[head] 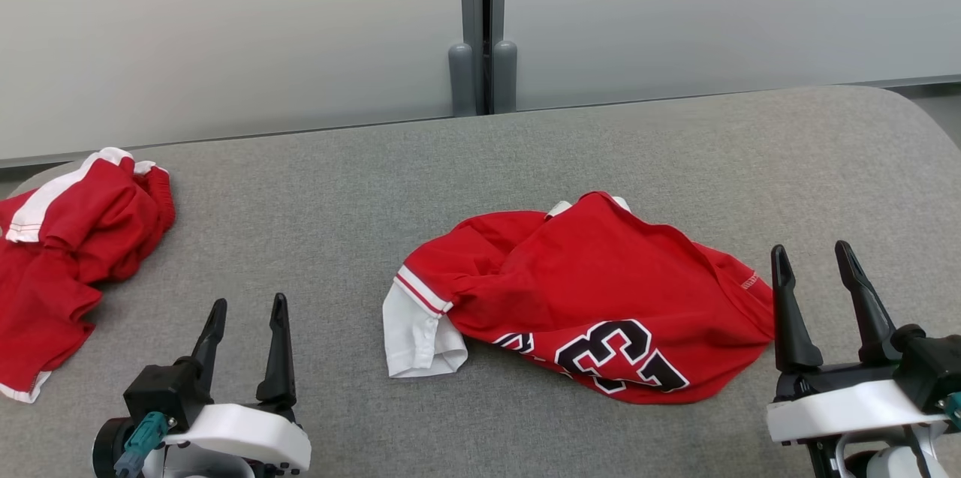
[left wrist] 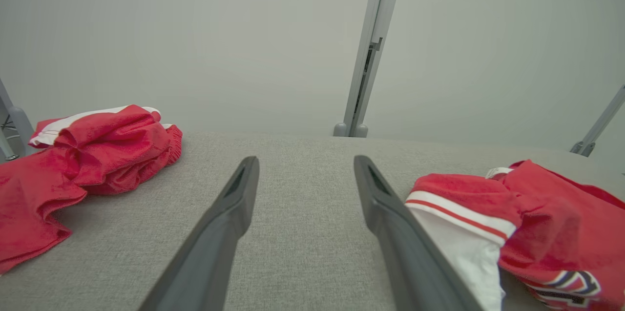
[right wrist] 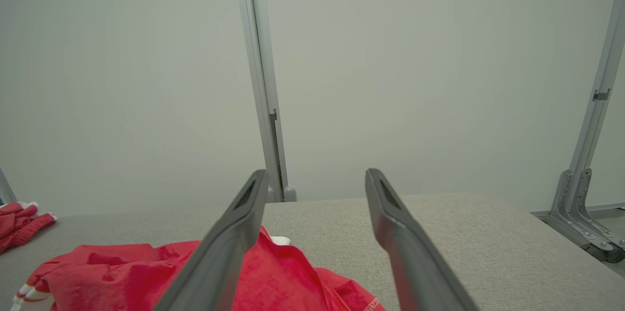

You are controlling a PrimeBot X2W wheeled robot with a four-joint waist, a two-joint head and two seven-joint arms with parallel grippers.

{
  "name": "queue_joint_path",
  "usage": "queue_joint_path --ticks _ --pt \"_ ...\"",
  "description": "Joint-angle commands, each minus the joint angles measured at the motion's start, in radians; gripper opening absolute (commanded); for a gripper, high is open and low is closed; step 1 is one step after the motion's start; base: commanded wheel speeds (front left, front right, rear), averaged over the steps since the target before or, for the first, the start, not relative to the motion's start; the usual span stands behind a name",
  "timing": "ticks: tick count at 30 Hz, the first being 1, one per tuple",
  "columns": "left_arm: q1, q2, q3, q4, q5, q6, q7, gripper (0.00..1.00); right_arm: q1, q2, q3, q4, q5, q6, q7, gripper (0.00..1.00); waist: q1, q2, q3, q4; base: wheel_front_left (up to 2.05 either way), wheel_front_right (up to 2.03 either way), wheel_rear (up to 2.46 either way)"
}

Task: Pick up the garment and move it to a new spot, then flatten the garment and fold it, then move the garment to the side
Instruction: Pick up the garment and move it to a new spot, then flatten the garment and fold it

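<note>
Garment (head: 601, 283), a crumpled red jersey with one white sleeve, lies central on the table (head: 338, 185). Left pincer (head: 249, 303), spread and empty, sits to its near left; right pincer (head: 811, 249), also spread, just beside its right edge.

Noted a grey cloth-covered table (head: 315, 185) with rounded far corners. Found a crumpled red jersey (head: 601, 283) lying near its middle, white sleeve toward the left, dark numerals along the near hem. Found a second red garment (head: 67, 253) bunched at the left edge, well apart.
</note>
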Motion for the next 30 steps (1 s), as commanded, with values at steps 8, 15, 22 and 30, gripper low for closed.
queue_joint_path --ticks 8,15,22,30 --pt "0.039 -0.042 0.072 -0.025 0.080 -0.029 -0.005 1.00 0.023 -0.004 -0.003 0.005 -0.012 0.002 0.000 1.00 0.0000 0.0000 -0.018 0.003 0.00 0.00 0.00" --pt "0.049 -0.064 0.102 -0.016 0.120 -0.066 -0.005 1.00 0.004 -0.021 0.010 0.013 -0.011 0.002 0.000 1.00 0.0000 0.0000 -0.019 0.003 0.00 0.00 0.00" --pt "0.042 -0.085 0.110 -0.002 0.137 -0.090 -0.005 1.00 -0.006 -0.025 0.020 0.024 -0.007 0.002 0.000 1.00 0.0000 0.0000 -0.023 0.015 0.00 0.00 0.00" --pt "0.017 -0.098 0.093 0.017 0.124 -0.110 -0.002 1.00 -0.101 -0.082 0.084 0.109 0.012 0.002 0.001 1.00 0.0000 0.0000 -0.004 0.054 0.00 0.00 0.00"
